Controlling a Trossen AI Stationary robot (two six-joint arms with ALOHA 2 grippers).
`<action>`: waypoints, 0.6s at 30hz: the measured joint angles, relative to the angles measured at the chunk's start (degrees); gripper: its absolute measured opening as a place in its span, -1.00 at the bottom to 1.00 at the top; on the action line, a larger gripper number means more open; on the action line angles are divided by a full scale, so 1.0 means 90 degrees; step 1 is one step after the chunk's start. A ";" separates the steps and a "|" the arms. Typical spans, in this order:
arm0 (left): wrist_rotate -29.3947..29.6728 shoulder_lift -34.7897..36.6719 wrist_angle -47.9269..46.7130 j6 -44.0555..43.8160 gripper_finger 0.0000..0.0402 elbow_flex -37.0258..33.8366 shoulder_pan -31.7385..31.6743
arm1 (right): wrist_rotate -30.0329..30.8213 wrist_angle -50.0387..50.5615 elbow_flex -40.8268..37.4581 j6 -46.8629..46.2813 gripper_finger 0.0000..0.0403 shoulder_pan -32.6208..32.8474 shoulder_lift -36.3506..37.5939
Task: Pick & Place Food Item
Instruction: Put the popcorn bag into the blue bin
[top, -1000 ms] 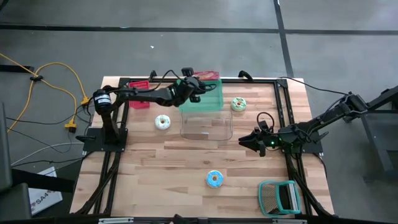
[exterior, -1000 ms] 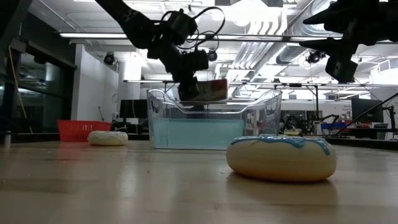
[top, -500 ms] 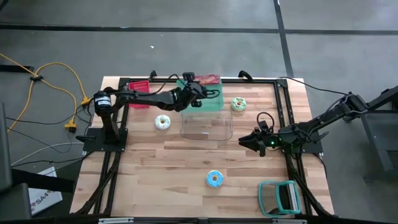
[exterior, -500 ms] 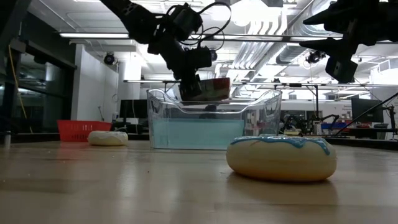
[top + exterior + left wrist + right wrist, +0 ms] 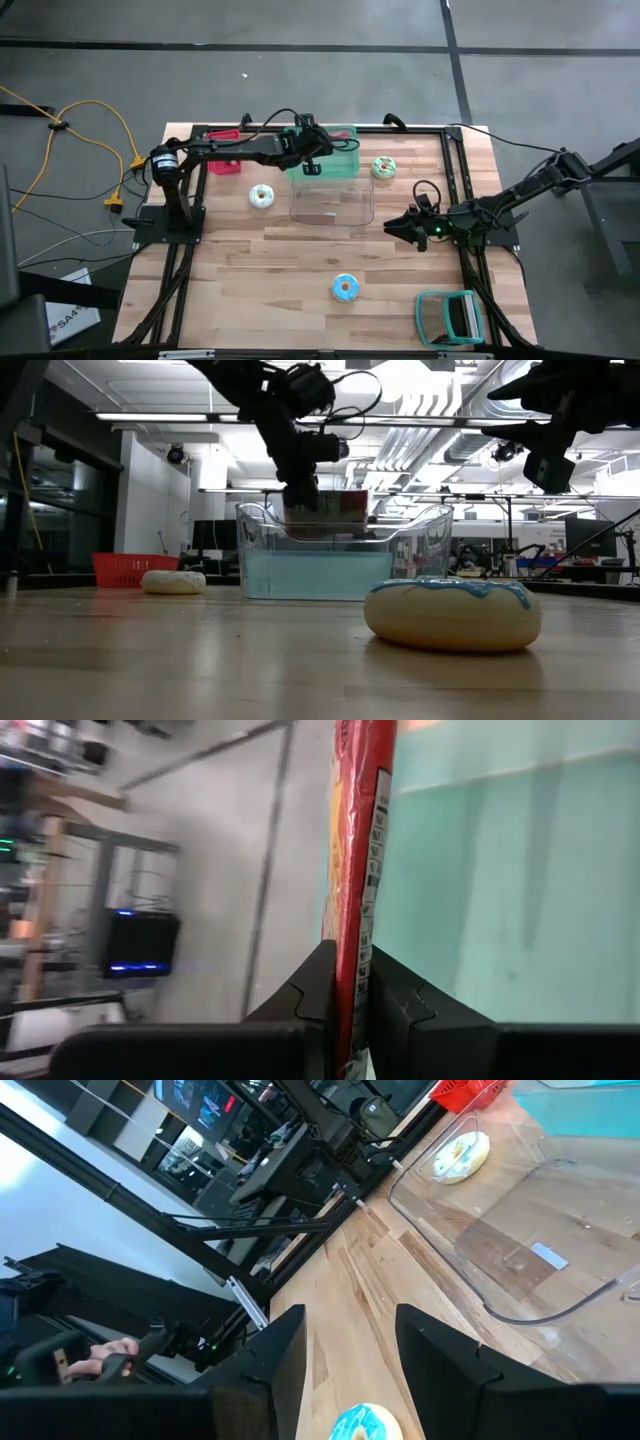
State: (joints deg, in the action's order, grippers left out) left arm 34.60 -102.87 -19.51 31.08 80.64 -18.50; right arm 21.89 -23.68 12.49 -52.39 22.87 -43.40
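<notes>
A flat red food packet (image 5: 332, 512) hangs edge-up over the clear bin (image 5: 332, 205), with my left gripper (image 5: 312, 150) shut on it. The bin's far half shows teal (image 5: 338, 165). In the left wrist view the packet (image 5: 360, 840) shows edge-on, running away from the fingers. Near the table's right edge my right gripper (image 5: 405, 228) is open with nothing between its fingers (image 5: 290, 1350). Three donuts lie flat on the table: a white one (image 5: 262, 196), a green one (image 5: 384, 167) and a blue one (image 5: 346, 288). My left gripper pinches the red packet's near edge (image 5: 352, 982) between its two fingers, one on each flat face. The fingers slant down from the table's left side. The packet stands on edge, lifted, its lower part showing behind the bin's clear wall (image 5: 320, 530).
A red basket (image 5: 224, 152) sits at the far left behind the left arm. A teal rack (image 5: 450, 318) lies at the near right corner. Open wood lies between the bin and the blue donut (image 5: 452, 612).
My left gripper has moved a little and tipped more level over the bin's far half. The red packet has turned with it, from lying tilted with its face up to standing on edge.
</notes>
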 joint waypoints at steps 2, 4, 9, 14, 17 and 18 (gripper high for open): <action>-0.0209 -0.0014 -0.0117 -0.0107 -0.85 -0.0002 -0.0083 | 0.0000 0.0000 0.0000 -0.0001 -0.28 0.0000 0.0000; -0.0333 -0.0106 -0.0049 -0.0132 -0.85 0.0000 -0.0162 | 0.0000 -0.0001 0.0000 -0.0001 -0.28 0.0000 0.0000; -0.0905 -0.0394 -0.0092 -0.0285 -0.85 -0.0003 -0.0446 | 0.0002 0.0039 0.0000 -0.0001 -0.28 -0.0002 0.0002; -0.1220 -0.0480 -0.0019 -0.0344 -0.85 -0.0005 -0.0642 | 0.0000 0.0059 0.0000 -0.0001 -0.28 0.0000 0.0002; -0.1402 -0.0483 -0.0022 -0.0344 -0.85 -0.0005 -0.0698 | 0.0000 0.0082 0.0000 -0.0001 -0.28 0.0000 0.0002; -0.1447 -0.0483 -0.0019 -0.0362 -0.85 -0.0005 -0.0708 | 0.0000 0.0089 0.0000 -0.0001 -0.28 0.0000 0.0002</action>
State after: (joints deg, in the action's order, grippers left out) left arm 21.58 -107.22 -19.68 27.82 80.60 -24.87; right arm 21.89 -22.88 12.49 -52.40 22.87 -43.38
